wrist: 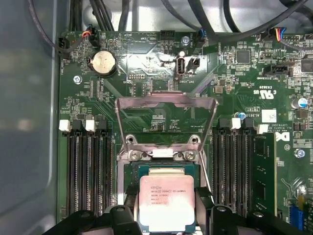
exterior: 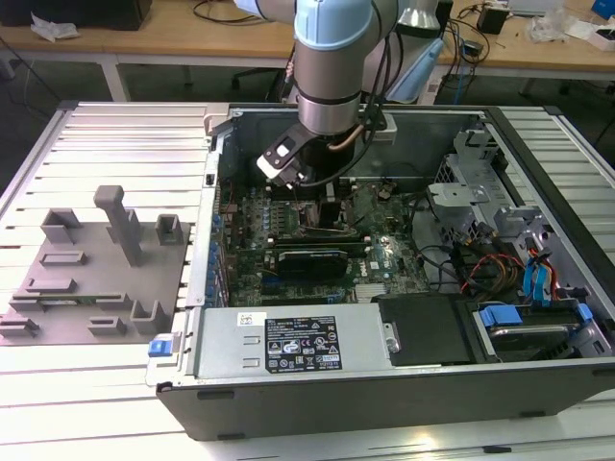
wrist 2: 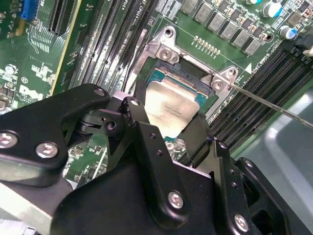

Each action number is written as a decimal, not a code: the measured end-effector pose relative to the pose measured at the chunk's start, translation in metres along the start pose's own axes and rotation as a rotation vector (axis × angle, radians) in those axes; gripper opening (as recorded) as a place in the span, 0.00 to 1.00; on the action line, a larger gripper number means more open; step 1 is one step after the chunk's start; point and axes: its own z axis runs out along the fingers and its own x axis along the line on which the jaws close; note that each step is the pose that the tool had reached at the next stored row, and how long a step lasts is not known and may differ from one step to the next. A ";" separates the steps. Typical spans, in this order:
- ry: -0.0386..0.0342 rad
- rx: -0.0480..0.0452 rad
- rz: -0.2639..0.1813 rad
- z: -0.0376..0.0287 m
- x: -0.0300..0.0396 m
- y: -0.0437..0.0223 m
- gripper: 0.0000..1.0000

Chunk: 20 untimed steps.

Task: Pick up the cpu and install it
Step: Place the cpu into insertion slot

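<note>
Gripper (wrist 2: 168, 117) fingers (wrist 2: 138, 115) press on two sides of the cpu (wrist 2: 171, 105) and hold it tight. The cpu is right over the socket (wrist: 166, 169); I cannot tell if it sits inside. The socket's metal lid (wrist: 166, 103) stands open. Long dark slots (wrist: 88, 166) run beside the socket, on the green board (wrist: 234, 88).

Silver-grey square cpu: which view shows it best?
First wrist view: the silver-grey square cpu faces the camera. The second wrist view shows it slanted, edges behind the tool. In the exterior view the arm covers that spot.
</note>
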 end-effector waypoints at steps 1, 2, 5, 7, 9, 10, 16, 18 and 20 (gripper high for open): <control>-0.0001 0.0000 0.000 0.0002 0.0001 -0.0004 0.55; 0.0000 0.0000 0.000 0.0010 0.0003 -0.0011 0.55; 0.0000 0.0001 0.000 0.0039 0.0005 -0.0021 0.55; 0.0002 0.0002 0.000 0.0041 0.0005 -0.0022 0.55; 0.0026 0.0000 0.001 0.0047 0.0005 -0.0023 0.55; 0.0039 0.0001 0.001 0.0049 0.0005 -0.0023 0.55; 0.0084 0.0001 0.001 0.0062 0.0005 -0.0023 0.55; 0.0085 0.0000 0.001 0.0064 0.0006 -0.0023 0.55; 0.0085 0.0001 0.001 0.0070 0.0005 -0.0023 0.55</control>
